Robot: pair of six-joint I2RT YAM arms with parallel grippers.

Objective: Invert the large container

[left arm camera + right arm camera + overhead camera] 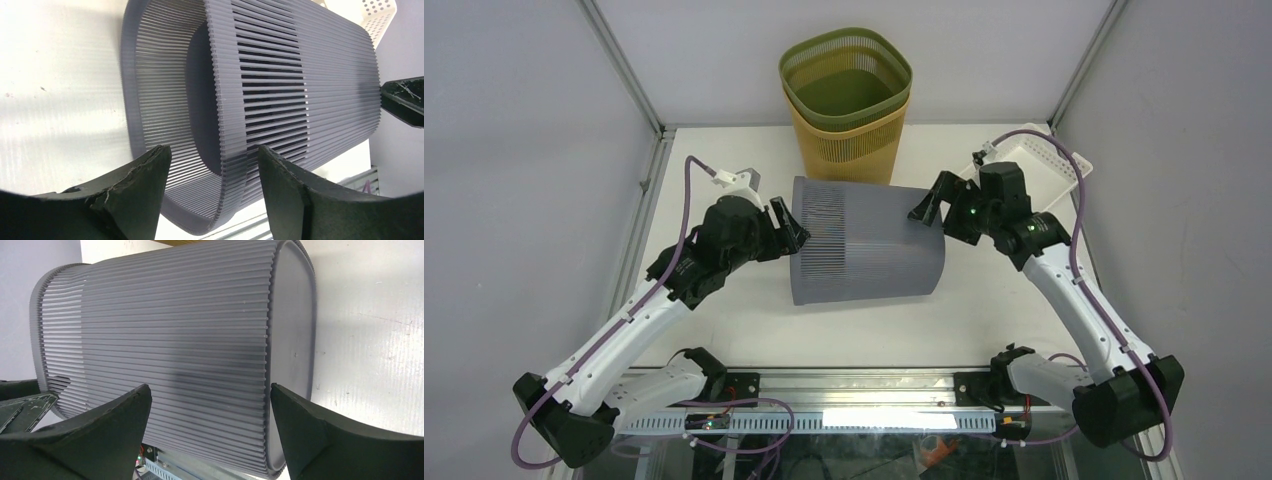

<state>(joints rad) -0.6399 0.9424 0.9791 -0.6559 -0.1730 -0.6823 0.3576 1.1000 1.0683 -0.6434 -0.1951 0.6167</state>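
Robot lab test cell. White desk (874, 330) boxed in by plain grey panels (514, 150) on metal frame posts (624, 70) at its far corners. Slotted aluminium rail (854, 382) bolted along its near edge, purple cables (687, 190) looping above it.

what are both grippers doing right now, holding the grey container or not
left gripper: open, fingers either side of the rim wall of the grey container, not clamped.
right gripper: open, by the base end, holding nothing.
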